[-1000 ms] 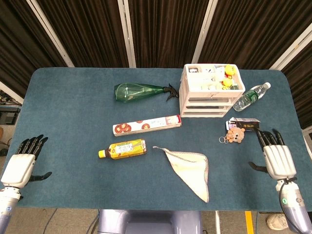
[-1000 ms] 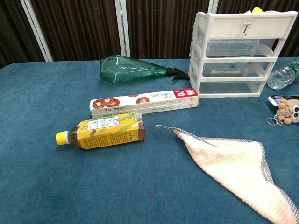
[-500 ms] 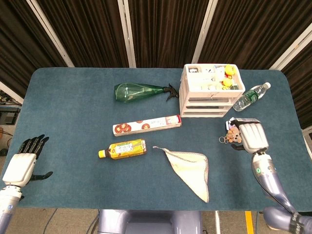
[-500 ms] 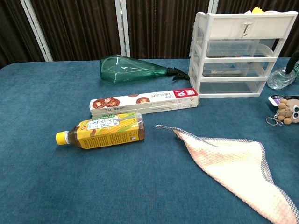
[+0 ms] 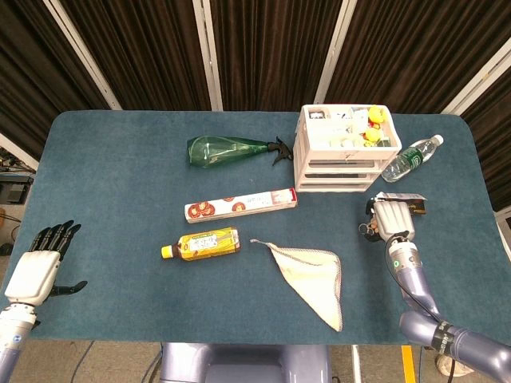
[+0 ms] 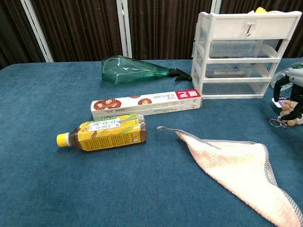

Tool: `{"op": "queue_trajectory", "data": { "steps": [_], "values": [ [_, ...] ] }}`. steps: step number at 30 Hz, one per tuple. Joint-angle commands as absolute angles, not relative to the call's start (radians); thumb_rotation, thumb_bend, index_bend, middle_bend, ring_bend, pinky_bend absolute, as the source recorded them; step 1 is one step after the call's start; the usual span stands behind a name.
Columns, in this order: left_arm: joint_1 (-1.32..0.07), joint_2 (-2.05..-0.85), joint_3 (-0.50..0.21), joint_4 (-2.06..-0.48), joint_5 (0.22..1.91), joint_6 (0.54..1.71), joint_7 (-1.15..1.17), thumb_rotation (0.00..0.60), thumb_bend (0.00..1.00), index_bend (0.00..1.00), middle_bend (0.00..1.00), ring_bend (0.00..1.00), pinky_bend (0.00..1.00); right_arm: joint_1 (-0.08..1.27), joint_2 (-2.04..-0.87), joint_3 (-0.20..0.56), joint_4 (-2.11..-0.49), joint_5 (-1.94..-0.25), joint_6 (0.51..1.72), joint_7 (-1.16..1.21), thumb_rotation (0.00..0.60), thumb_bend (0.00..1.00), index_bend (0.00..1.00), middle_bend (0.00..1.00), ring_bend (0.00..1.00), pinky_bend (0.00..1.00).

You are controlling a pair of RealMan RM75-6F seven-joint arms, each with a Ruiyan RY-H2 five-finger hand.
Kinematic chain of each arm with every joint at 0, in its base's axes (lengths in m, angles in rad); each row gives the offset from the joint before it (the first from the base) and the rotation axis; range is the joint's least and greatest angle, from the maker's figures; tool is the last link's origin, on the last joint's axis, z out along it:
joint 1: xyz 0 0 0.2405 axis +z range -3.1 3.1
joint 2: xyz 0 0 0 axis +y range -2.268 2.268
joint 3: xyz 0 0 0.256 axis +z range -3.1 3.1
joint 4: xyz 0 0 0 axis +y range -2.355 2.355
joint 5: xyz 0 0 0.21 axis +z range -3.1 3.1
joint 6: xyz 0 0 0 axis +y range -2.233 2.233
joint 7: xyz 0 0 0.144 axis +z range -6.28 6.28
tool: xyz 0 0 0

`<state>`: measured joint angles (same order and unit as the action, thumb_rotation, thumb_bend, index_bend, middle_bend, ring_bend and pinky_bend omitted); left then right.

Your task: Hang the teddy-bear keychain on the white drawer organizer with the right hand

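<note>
The one small brown teddy-bear keychain [image 6: 287, 115] lies under the right hand [image 5: 390, 219], whose curled fingers [image 6: 280, 86] reach around it; grasp unclear. Left hand [image 5: 38, 267] splayed, empty.

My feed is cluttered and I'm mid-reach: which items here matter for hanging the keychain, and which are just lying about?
For the job:
- teddy-bear keychain, under the right robot hand, fingers curled over it
- white drawer organizer, hook on its top drawer front

Lying about:
- green spray bottle
- wrap box
- yellow drink bottle
- cloth
- water bottle
- small dark box
- left robot hand, idle
</note>
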<state>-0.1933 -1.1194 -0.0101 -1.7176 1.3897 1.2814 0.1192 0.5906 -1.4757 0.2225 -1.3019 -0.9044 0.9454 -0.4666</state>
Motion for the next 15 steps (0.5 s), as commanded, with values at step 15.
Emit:
{"op": "queue_trajectory", "data": {
  "steps": [15],
  "values": [
    [-0.199,-1.123,-0.014,-1.717,1.382,1.274,0.116,0.600,0.08,0.00,0.00,0.00,0.00,0.613,-1.549,0.202,-1.202,-0.880,0.917,-0.448,0.600,0.20,0.44,1.00,1.00,0.84]
  ]
}}
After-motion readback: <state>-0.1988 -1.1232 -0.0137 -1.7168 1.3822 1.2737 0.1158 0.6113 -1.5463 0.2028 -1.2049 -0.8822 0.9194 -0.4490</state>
